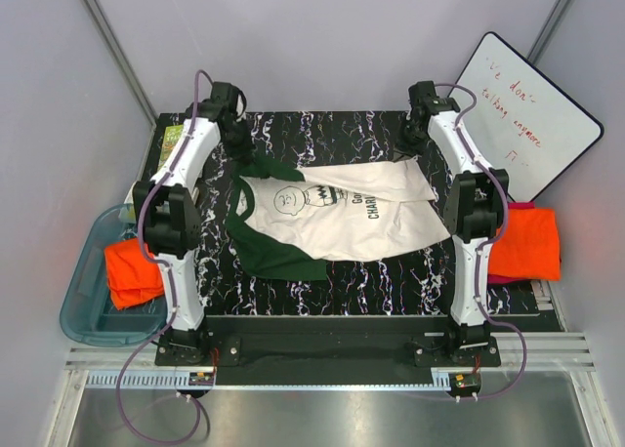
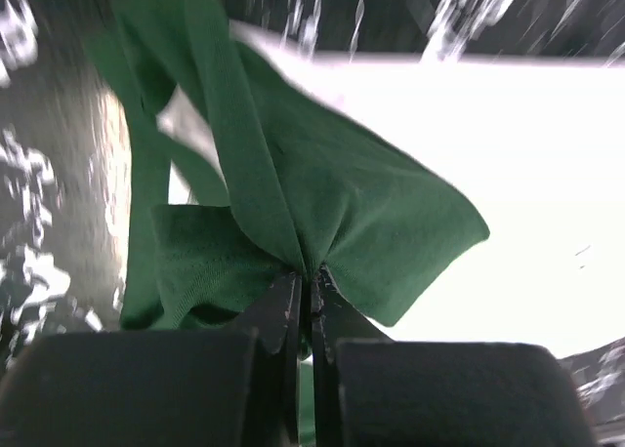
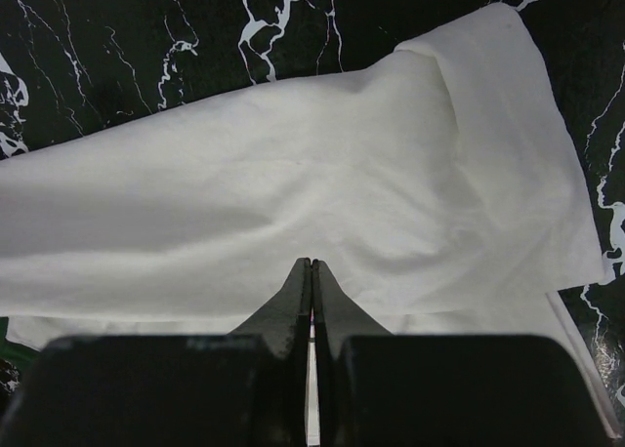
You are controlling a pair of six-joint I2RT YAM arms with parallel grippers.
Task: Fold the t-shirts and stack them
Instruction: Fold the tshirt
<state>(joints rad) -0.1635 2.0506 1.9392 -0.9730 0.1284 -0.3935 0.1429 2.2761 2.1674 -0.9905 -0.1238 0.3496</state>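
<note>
The cream t-shirt (image 1: 337, 223) with dark green sleeves and a black Charlie Brown print lies spread sideways on the black marbled mat (image 1: 322, 281). My left gripper (image 1: 237, 137) is at the shirt's far left and is shut on a bunched green sleeve (image 2: 322, 193), its tips (image 2: 311, 276) pinching the cloth. My right gripper (image 1: 418, 146) is at the far right hem. Its jaws (image 3: 312, 264) are shut with cream cloth (image 3: 293, 174) lying flat below the tips. One orange t-shirt (image 1: 132, 271) lies in the bin at left. Another orange t-shirt (image 1: 527, 244) lies at right.
A clear blue bin (image 1: 88, 305) stands off the mat's left edge. A whiteboard (image 1: 532, 115) with red writing leans at the back right. A green packet (image 1: 174, 138) lies at the mat's far left corner. Grey walls enclose the table.
</note>
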